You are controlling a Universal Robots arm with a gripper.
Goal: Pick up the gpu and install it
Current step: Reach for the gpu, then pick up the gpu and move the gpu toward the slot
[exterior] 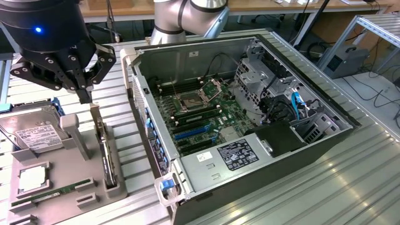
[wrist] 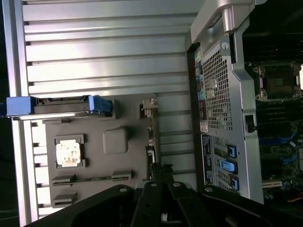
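Workbench, mid-task: my pincer (exterior: 85, 96), fingers clenched together with nothing seen between them, hangs over grey fixture tray (exterior: 62, 201) beside open computer case (exterior: 187, 56). Gpu (exterior: 105, 150) stands on edge in tray slot, silver bracket end nearest my tips; contact, cannot tell. Upright stance leaves thin top edge free for pinch from above. Case lies on side, motherboard (exterior: 206, 117) facing up, likely for top-down access. Hard drive (exterior: 31, 133) rests on tray.
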